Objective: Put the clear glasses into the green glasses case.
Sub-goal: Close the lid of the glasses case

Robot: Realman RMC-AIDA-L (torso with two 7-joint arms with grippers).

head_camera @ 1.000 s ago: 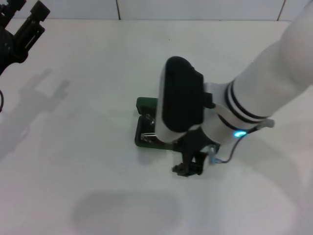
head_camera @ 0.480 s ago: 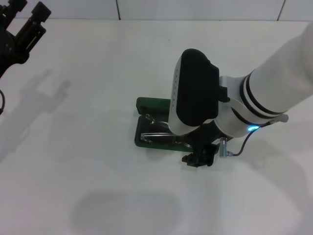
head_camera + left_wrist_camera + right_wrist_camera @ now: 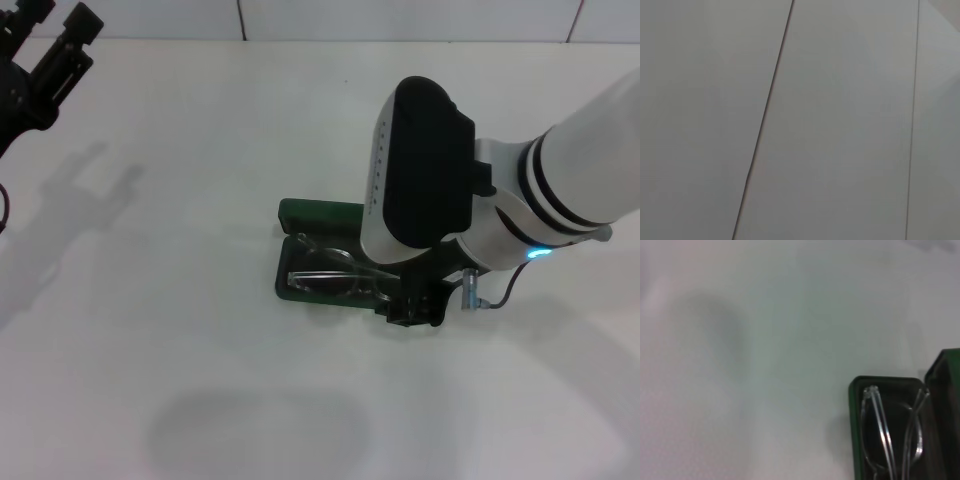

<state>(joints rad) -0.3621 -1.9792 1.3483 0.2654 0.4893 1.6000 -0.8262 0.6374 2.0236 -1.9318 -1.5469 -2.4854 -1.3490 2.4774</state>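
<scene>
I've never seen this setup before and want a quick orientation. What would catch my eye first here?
The big white right arm with its black wrist housing, its end effector at the right end of the green glasses case mid-table. The case lies open with the clear glasses inside. The left end effector is parked at the table's far left corner.

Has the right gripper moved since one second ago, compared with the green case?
Yes. In the head view the right gripper has shifted toward the robot's right along the green glasses case, uncovering the clear glasses lying inside.
</scene>
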